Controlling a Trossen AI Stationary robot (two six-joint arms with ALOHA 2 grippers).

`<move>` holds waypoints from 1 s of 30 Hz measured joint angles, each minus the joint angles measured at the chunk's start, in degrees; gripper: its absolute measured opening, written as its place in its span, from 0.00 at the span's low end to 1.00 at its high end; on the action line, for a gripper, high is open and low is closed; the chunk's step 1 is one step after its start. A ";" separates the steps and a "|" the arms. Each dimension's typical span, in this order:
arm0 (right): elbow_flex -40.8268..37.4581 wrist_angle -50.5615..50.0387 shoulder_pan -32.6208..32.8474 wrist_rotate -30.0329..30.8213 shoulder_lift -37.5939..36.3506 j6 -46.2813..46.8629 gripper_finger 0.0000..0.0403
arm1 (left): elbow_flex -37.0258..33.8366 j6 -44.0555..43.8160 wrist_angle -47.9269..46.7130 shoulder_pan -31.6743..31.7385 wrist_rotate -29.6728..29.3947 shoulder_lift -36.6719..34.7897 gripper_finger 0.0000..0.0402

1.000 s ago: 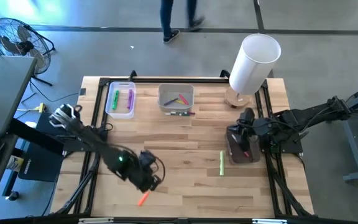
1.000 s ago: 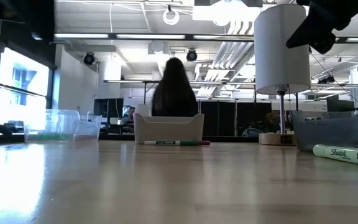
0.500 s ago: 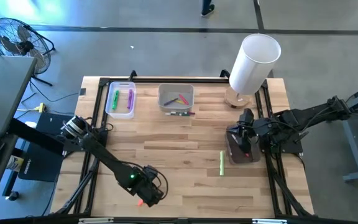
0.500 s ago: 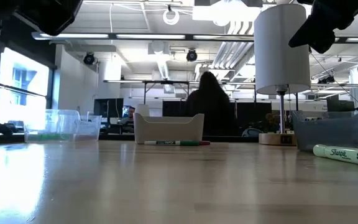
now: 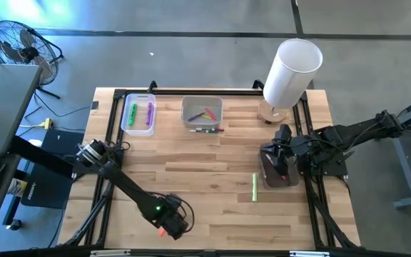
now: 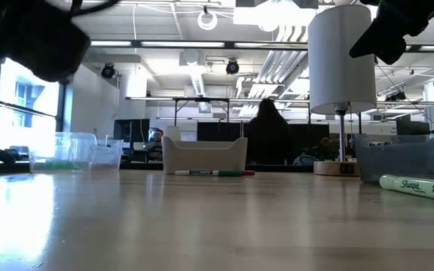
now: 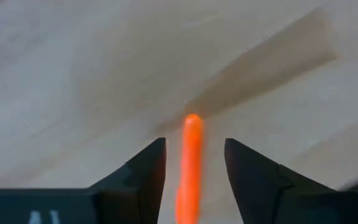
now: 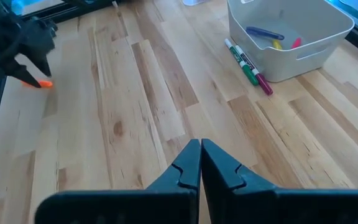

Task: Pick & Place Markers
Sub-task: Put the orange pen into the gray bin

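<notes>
An orange marker (image 7: 191, 162) lies flat on the wooden table near its front edge, left of the middle (image 5: 163, 232). My left gripper (image 7: 194, 146) points down over it, open, with one finger on each side of the marker and a gap to both. My right gripper (image 8: 201, 146) is shut and empty, hovering at the table's right over a dark tray (image 5: 278, 173). A green marker (image 5: 254, 187) lies on the table left of that tray. Other markers lie in a white bin (image 5: 203, 111), just in front of it (image 5: 205, 130), and in a clear tray (image 5: 138, 114).
A tall white cylinder on a wooden base (image 5: 291, 71) stands at the far right corner. A black frame (image 5: 120, 93) runs around the table top. Bare wood lies between the orange marker and the bins. A person stands in the room beyond the table (image 6: 268, 139).
My left gripper has come down and toward the table's near edge, until it stands over the orange marker, which has stayed where it lay. In the low view the arm has dropped into sight at the upper left. The right arm has kept still.
</notes>
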 joint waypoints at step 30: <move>0.00 0.03 0.02 -0.68 -0.02 0.00 0.00 | -0.36 2.63 1.02 2.28 6.71 1.71 0.06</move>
